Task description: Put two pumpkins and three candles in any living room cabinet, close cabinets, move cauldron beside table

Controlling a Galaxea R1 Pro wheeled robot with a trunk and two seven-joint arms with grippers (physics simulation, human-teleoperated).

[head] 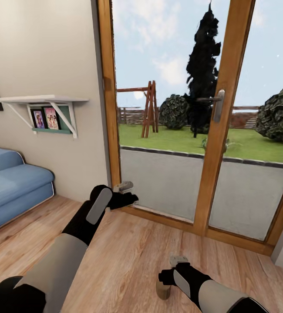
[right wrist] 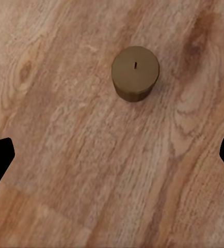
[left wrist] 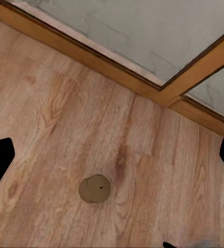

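Observation:
One short tan-brown candle (head: 162,290) stands upright on the wooden floor, its wick showing as a small dark mark on top. My right gripper (head: 171,271) hovers just above and beside it. In the right wrist view the candle (right wrist: 135,73) lies ahead of the open right gripper (right wrist: 112,157), not between the fingers. My left gripper (head: 125,193) is held higher, near the glass door, and is open (left wrist: 114,157) and empty. The same candle (left wrist: 95,188) sits on the floor below it. The pumpkins, cabinet, cauldron and table are out of view.
A wood-framed glass door (head: 222,130) with a handle stands straight ahead, its threshold (left wrist: 143,88) close to the left gripper. A blue sofa (head: 11,187) is at the left, under a white wall shelf (head: 37,101). Wooden floor (head: 128,261) stretches between them.

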